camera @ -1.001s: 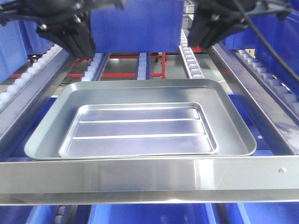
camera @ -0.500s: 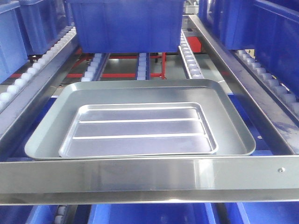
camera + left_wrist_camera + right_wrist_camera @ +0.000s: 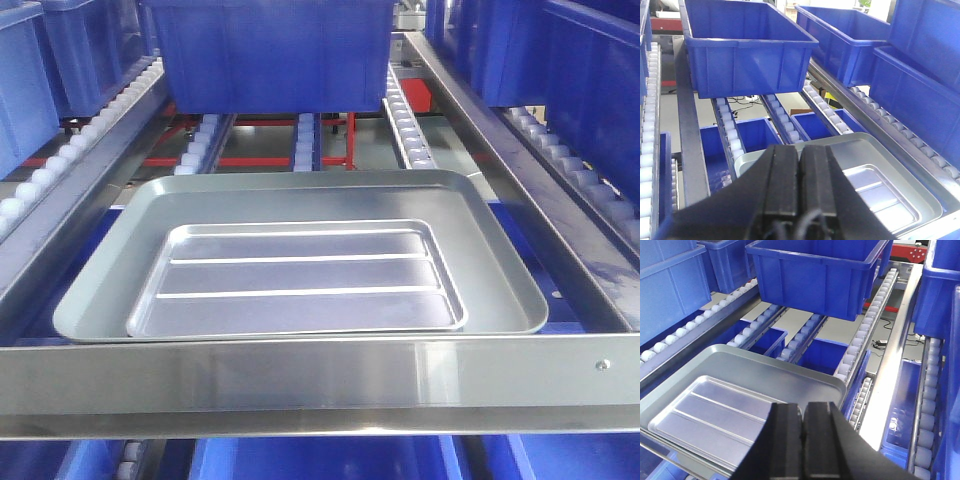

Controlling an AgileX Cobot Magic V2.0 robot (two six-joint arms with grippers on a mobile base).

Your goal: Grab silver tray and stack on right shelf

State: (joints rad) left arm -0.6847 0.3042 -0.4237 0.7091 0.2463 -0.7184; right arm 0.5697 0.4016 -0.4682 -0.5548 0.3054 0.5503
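Both arms gone from front view; left tool (image 3: pixel 800 175) and right tool (image 3: pixel 802 432) closed, empty. Silver tray (image 3: pixel 300 278) sits on right shelf (image 3: pixel 320 385); rollers could let the tray drift.

The front-facing view sits low and close behind the crossbar (image 3: pixel 320 385) of the shelf (image 3: pixel 560 215), looking along the roller rails toward a blue bin (image 3: pixel 265 50); the tray fills its middle. The left wrist view looks from above and from the left, over its own gripper (image 3: pixel 800 172) at the bottom edge, with the silver tray (image 3: pixel 880 192) at lower right. The right wrist view mirrors it from the right, over its gripper (image 3: pixel 802 432), tray at lower left. All three share the tray, the rails and the bin behind them.
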